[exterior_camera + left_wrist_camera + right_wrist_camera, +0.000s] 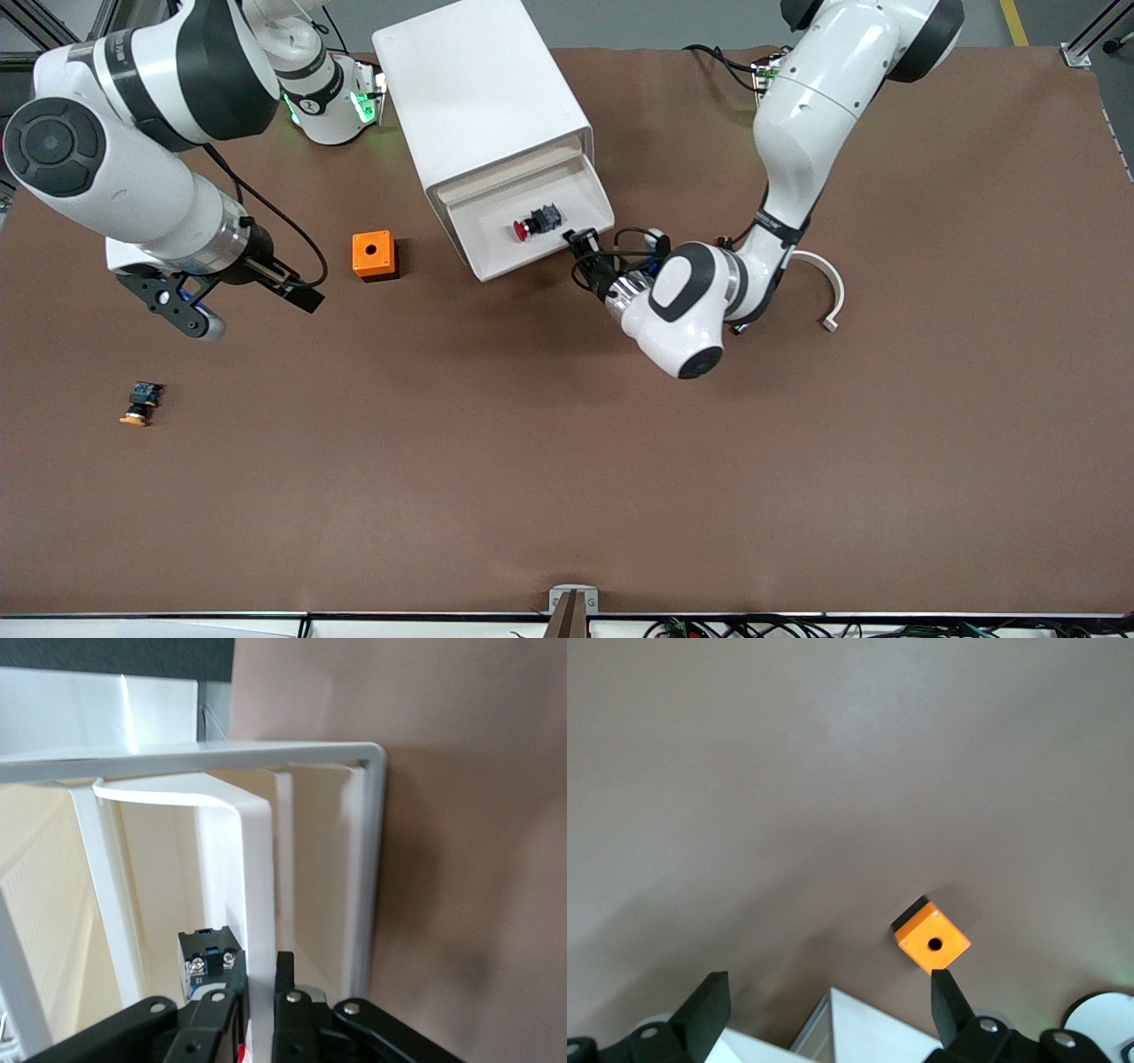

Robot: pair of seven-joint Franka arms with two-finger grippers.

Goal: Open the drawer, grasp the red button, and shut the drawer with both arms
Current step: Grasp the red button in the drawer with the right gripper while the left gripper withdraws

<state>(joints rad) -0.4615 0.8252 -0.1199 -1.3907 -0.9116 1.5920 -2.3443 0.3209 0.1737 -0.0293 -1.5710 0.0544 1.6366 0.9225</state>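
Note:
The white cabinet [478, 89] stands at the back of the table. Its uppermost drawer [542, 259] is pulled out toward the front camera. The red-capped button [534, 221] lies inside the drawer, and its dark body shows in the left wrist view [210, 958]. My left gripper [582, 244] is at the drawer's front edge, at the corner toward the left arm's end. In the left wrist view its fingers [260, 992] are shut on the drawer's thin white handle strip [257, 895]. My right gripper [251, 310] is open and empty above the table, beside the orange cube.
The orange cube with a hole [373, 254] sits on the table beside the cabinet, toward the right arm's end; it also shows in the right wrist view [932, 942]. An orange-capped button [140, 403] lies nearer the front camera. A white curved piece [828, 288] lies by the left arm.

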